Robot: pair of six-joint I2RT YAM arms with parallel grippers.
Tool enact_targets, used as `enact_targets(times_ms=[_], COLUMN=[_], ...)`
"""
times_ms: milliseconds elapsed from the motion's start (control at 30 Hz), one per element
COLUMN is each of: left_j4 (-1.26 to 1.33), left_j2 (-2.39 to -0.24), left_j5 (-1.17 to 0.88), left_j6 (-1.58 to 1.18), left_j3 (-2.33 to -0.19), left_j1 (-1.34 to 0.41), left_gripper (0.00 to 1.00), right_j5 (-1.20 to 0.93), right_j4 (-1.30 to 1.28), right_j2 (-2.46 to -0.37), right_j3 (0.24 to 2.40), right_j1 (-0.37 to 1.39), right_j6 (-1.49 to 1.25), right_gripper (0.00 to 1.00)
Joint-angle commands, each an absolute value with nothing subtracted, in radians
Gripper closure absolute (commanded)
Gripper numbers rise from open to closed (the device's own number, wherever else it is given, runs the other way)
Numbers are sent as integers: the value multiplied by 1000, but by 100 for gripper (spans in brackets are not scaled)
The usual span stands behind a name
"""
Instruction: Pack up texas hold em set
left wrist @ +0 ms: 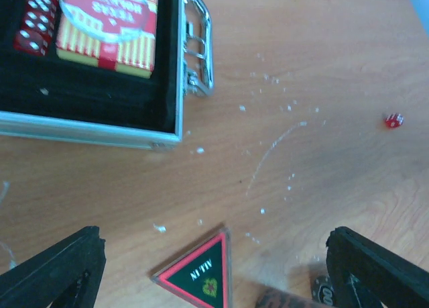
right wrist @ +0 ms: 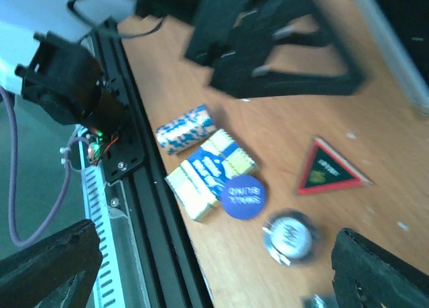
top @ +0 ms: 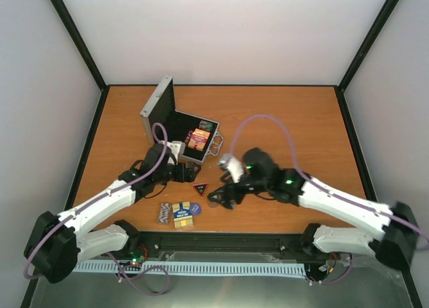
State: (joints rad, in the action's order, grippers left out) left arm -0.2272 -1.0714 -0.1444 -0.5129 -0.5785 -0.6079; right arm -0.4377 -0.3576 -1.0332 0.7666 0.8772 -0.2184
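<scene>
Red-edged, one triangle (left wrist: 200, 276) lies before our open left claw (left wrist: 214, 251); one blue button (right wrist: 242, 195), one upright chip stack before our open right claw (right wrist: 214, 249).

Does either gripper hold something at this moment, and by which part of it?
Nothing is held: the left gripper and the right gripper are both open and empty.

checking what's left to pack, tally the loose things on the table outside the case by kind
card box: 1
chip stacks: 3
triangle: 1
round button: 1, the blue button
red die: 1
total: 7
A cut-off dark scrap at the bottom edge of the right wrist view is counted as a chip stack.
</scene>
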Motion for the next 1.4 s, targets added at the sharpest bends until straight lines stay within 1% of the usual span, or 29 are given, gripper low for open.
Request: enact_targets(times_ms=[0, 100, 233, 300, 433, 600, 700, 867, 1133, 1233, 1367], left_j4=[-138, -129, -108, -97, -64, -17, -17, -3, 23, 22, 22], left_j2=[-1045, -1046, -1011, -956, -813, -647, -611, -615, -614, -610, -611], left_j5=[-294, -324, -314, -253, -48, 18, 31, 30, 21, 22, 22], left_j6=[-465, -436, -424, -418, -422, -405, -401, -397, -387, -385, -382], left_j3=[-569, -556, -522, -504, -435, -346, -333, -326, -305, -302, -301], left_j1=[-515, -459, -374, -362, -362, -362, -361, -362, -362, -362, -362], left_gripper=[9, 9, 12, 11, 10, 10, 8, 8, 11, 12, 13], right_j5=[-180, -248, -233, -225, -185, -206, -248, -299, -384, -404, -365], right_j4=[-330, -285, -331, -367, -418, -459, -465, -492, -473, -474, -506], right_j2=[-1274, -1410, -1528, -1571, -1670, -1785, -1818, -1847, -1884, -1890, -1906], right_j3=[933, 983, 1057, 1087, 1159, 1219, 1233, 1237, 1238, 1239, 1242], right_j1=[1104, 1138, 1181, 1183, 1180, 1157, 1138, 1115, 1094, 1092, 1092], right_j6=[-187, -207, -166, -151, -169, -195, -187, -142, -109, -105, -103], right_gripper=[8, 13, 14, 14, 14, 16, 17, 15, 14, 15, 21])
